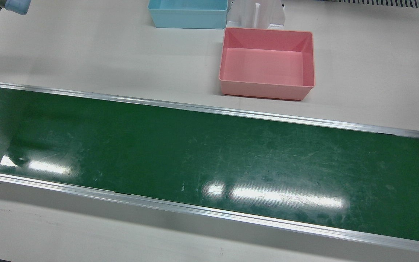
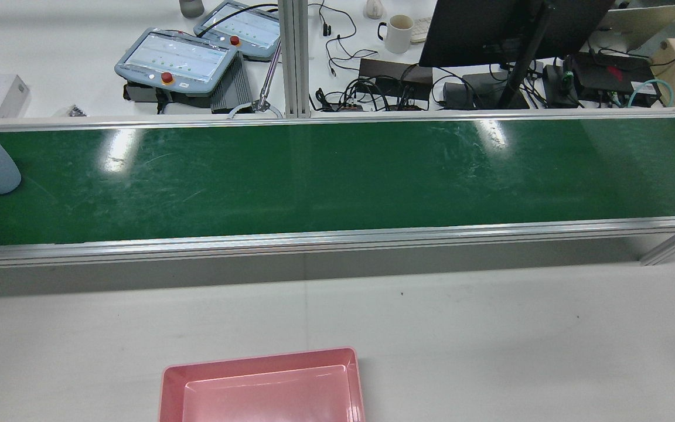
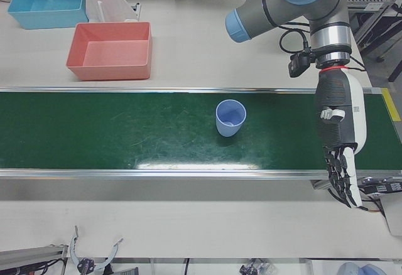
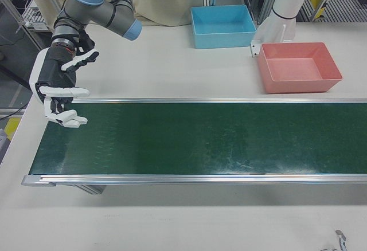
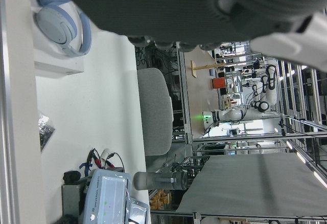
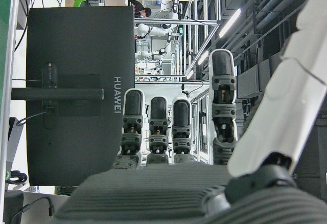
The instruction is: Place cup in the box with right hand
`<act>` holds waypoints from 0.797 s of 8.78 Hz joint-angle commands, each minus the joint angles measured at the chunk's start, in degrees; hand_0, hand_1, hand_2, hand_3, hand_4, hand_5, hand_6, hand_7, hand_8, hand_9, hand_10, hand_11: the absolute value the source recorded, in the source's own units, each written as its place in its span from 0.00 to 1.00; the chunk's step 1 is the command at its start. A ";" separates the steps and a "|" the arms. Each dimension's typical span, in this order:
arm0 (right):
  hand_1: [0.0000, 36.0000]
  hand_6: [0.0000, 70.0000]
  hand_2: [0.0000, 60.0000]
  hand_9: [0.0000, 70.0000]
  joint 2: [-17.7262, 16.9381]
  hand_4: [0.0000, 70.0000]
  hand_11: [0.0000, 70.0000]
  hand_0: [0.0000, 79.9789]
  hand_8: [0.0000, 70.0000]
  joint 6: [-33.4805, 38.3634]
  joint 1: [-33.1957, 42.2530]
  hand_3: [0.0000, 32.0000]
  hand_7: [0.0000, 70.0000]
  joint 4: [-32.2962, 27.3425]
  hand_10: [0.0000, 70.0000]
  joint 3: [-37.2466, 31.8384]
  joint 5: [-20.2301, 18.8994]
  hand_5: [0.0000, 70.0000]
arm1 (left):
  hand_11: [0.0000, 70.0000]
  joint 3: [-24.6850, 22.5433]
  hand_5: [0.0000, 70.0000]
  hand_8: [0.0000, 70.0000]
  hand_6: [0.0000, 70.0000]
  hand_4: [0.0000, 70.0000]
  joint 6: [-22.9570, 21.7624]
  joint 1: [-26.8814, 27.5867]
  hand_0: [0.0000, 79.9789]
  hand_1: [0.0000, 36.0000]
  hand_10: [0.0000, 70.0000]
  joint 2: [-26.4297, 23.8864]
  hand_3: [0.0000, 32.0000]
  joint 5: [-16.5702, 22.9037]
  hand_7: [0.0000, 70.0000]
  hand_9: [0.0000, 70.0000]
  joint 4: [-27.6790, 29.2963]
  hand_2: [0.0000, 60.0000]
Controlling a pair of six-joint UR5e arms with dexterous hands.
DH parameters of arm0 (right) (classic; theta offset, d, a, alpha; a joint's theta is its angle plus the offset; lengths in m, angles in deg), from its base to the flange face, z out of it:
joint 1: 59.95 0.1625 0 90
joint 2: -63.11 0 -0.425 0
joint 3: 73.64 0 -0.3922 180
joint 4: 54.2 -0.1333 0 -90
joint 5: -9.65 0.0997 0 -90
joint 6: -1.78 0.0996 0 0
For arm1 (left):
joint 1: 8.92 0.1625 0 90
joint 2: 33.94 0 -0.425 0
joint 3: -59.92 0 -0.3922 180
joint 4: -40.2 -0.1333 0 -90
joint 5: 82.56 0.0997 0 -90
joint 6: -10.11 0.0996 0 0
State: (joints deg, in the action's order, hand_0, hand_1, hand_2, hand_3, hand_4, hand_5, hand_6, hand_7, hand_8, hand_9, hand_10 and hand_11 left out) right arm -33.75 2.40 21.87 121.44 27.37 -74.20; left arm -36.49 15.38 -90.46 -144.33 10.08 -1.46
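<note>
Right hand (image 4: 60, 99) spread wide and empty at the glossy green belt's (image 4: 200, 136) end, seen in the right-front view; smooth blue cup (image 3: 230, 118) upright mid-belt; rectangular pink box (image 1: 267, 62) beside

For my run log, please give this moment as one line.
cup: upright on belt, untouched | right hand: open | left hand: open | pink box: empty

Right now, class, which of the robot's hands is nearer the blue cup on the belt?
Left. The left hand hangs over the belt's end, beside the blue cup. The right hand is at the opposite end.
</note>
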 commanded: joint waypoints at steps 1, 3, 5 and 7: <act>0.29 0.21 0.00 0.46 0.00 0.89 0.49 0.63 0.28 0.00 0.00 0.00 0.76 -0.04 0.34 -0.02 0.00 0.07 | 0.00 0.00 0.00 0.00 0.00 0.00 0.00 -0.02 0.00 0.00 0.00 0.00 0.00 0.00 0.00 0.00 0.00 0.00; 0.29 0.21 0.00 0.46 0.00 0.90 0.50 0.63 0.28 0.00 0.00 0.00 0.77 -0.04 0.35 -0.02 0.00 0.08 | 0.00 0.00 0.00 0.00 0.00 0.00 0.00 0.06 0.00 0.00 0.00 0.00 0.00 0.00 0.00 0.00 0.00 0.00; 0.29 0.21 0.00 0.46 0.00 0.90 0.50 0.63 0.28 0.00 0.00 0.00 0.76 -0.04 0.35 -0.02 0.00 0.07 | 0.00 0.00 0.00 0.00 0.00 0.00 0.00 -0.02 0.00 0.00 0.00 0.00 0.00 0.00 0.00 0.00 0.00 0.00; 0.29 0.20 0.00 0.46 0.00 0.89 0.50 0.63 0.28 0.00 0.00 0.00 0.76 -0.04 0.34 -0.02 0.00 0.07 | 0.00 0.00 0.00 0.00 0.00 0.00 0.00 0.06 0.00 0.00 0.00 0.00 0.00 0.00 0.00 0.00 0.00 0.00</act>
State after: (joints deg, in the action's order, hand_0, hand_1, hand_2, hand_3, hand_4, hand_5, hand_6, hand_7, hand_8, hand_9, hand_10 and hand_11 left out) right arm -33.75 2.40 21.87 121.40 27.35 -74.20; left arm -36.49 15.36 -90.47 -144.33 10.08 -1.46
